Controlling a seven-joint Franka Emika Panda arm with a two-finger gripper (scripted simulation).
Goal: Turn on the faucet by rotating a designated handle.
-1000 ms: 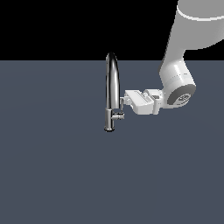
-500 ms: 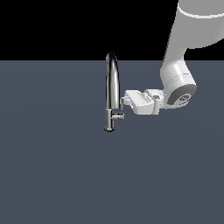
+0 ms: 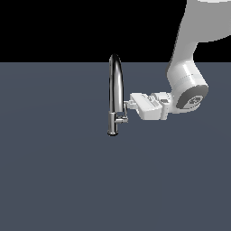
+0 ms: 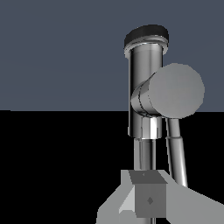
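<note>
The chrome faucet (image 3: 115, 85) stands upright with its arched spout, on a short base (image 3: 112, 131). The handle (image 3: 122, 116) is a short stub off the lower stem with a thin, nearly upright blade. My gripper (image 3: 128, 104) reaches in level from the exterior view's right. Its fingertips are at the top of the blade, touching or nearly touching it. The fingers look pressed together with nothing between them. In the wrist view the stem (image 4: 145, 83), the stub's round end (image 4: 177, 90) and the blade (image 4: 176, 151) show close beyond my fingers (image 4: 148, 199).
A flat dark grey floor (image 3: 54, 171) spreads around the faucet. My white arm (image 3: 187, 76) comes down from the upper right of the exterior view. Nothing else is in view.
My gripper has sunk slightly and edged toward the handle's blade. The faucet looks unmoved, but the handle has begun to turn.
</note>
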